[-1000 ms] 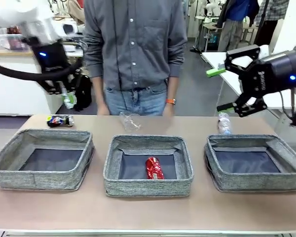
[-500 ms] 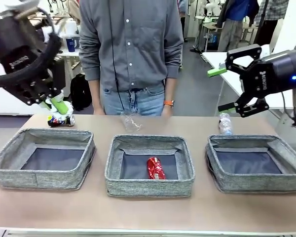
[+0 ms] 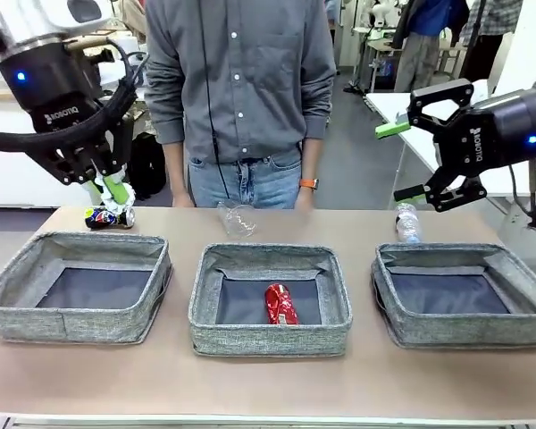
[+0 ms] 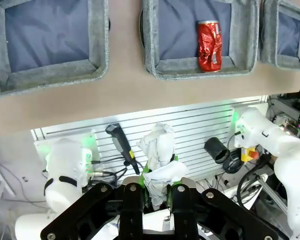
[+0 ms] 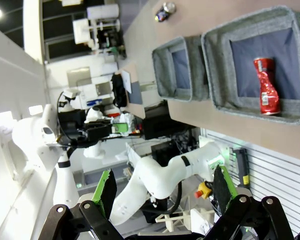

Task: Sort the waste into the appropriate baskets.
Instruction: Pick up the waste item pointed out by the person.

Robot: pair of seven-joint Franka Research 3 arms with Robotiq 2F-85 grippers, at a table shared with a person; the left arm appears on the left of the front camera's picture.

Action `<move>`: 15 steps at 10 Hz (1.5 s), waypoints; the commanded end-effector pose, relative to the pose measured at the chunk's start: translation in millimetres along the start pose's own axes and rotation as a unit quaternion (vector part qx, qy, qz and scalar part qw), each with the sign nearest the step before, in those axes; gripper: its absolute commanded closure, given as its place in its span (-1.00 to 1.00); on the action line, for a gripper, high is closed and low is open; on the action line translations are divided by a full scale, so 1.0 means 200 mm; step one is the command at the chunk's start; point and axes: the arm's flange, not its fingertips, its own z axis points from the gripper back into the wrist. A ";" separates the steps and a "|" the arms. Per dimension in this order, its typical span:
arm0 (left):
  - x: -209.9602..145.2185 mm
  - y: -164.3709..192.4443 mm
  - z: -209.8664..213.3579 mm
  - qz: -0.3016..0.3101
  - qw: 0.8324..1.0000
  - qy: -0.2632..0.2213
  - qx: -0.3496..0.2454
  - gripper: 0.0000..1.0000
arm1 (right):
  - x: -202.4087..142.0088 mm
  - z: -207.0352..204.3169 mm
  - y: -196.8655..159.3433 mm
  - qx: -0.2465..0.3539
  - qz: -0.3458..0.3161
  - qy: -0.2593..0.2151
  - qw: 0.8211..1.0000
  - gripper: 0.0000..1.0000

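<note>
Wide shot first: a busy workshop in the background, with white benches at upper left and grey floor running to upper right. The tan table (image 3: 268, 384) spans the lower half of the front view, its top bare and matte. The left wrist view shows a ribbed metal panel (image 4: 200, 130) along its near edge.

A person (image 3: 241, 89) in a grey shirt stands at top centre, on the far side.

Three grey woven baskets sit in a row across the middle: the left basket (image 3: 62, 323), the middle basket (image 3: 268, 340) and the right basket (image 3: 464, 329).

The left gripper (image 3: 110, 192) hangs at upper left, above the table's far edge. It is clenched on the crumpled white paper ball (image 4: 160, 150), which bulges out past the green pads. The right gripper (image 3: 398, 162) is at upper right — jaws spread wide, nothing between them.

Now the small stuff. The water bottle (image 3: 406, 223) lies just behind the right basket. The crushed red can (image 3: 280, 304) lies inside the middle basket, on its dark base. The dark can (image 3: 107, 217) is on the table behind the left basket, just under the left gripper. The clear cup (image 3: 237, 219) is at far centre — close to the person.
</note>
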 end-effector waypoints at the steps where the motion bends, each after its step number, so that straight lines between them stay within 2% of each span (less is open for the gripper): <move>1: 0.00 0.01 -0.01 0.002 1.000 0.002 0.000 0.80 | 0.01 -0.01 0.00 0.015 0.009 0.001 1.000 -1.00; 2: 0.06 -0.22 0.05 0.051 0.998 -0.018 0.025 0.80 | 0.01 -0.01 0.00 0.015 0.009 0.001 1.000 -1.00; 3: 0.07 -0.48 0.10 0.037 0.998 -0.037 0.023 0.80 | 0.01 -0.01 0.00 0.015 0.009 0.001 1.000 -1.00; 4: 0.06 -0.73 0.12 0.018 0.997 -0.028 0.069 0.80 | 0.01 -0.01 0.00 0.015 0.009 0.001 1.000 -1.00; 6: 0.08 -1.05 0.12 -0.018 0.991 0.020 0.129 0.80 | 0.01 -0.01 0.00 0.015 0.009 0.001 1.000 -1.00; 8: 0.08 -1.24 0.18 -0.035 0.987 0.010 0.159 0.80 | 0.01 -0.01 0.00 0.015 0.009 0.001 1.000 -1.00; 9: 0.09 -1.30 0.22 -0.025 0.984 -0.001 0.176 0.80 | 0.01 -0.01 0.00 0.015 0.009 0.001 1.000 -1.00; 11: 0.10 -1.41 0.25 -0.049 0.982 0.000 0.185 0.80 | 0.01 -0.01 0.00 0.015 0.009 0.001 1.000 -1.00; 13: 0.13 -1.44 0.28 -0.049 0.979 0.009 0.196 0.80 | 0.01 -0.01 0.00 0.015 0.009 0.001 1.000 -1.00; 15: 0.15 -1.47 0.36 -0.050 0.984 0.006 0.171 0.80 | 0.01 -0.01 0.00 0.015 0.009 0.001 1.000 -1.00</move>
